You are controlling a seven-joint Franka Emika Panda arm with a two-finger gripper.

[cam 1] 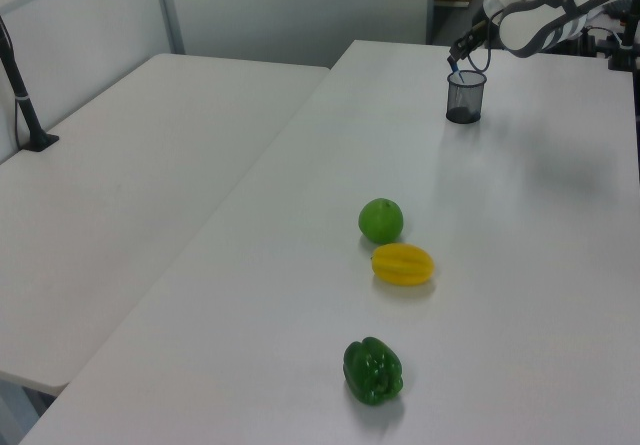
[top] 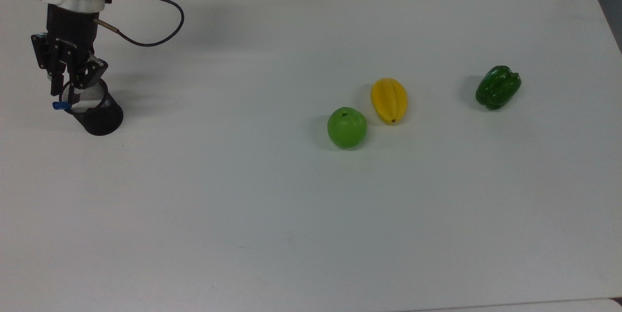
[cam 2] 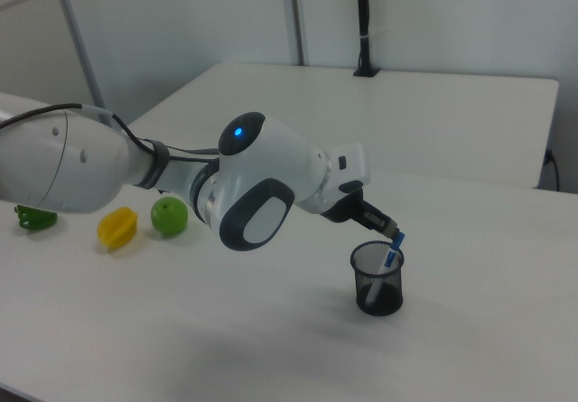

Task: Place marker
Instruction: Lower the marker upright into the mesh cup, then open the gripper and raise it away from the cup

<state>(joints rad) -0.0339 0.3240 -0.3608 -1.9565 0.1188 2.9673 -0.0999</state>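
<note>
The scene stood in a plain room with pale grey-white walls (cam 2: 181, 23), divided by thin metal frames (cam 2: 293, 14) into panels. Two big white tables were side by side: the main table (top: 311, 215) and a second table (cam 1: 130, 175) just beside it, with a narrow gap between them. A black pole with a clamp base (cam 1: 25, 105) was fixed on the second table (near its far edge in the left view). The light was soft and even, giving weak shadows.
</note>
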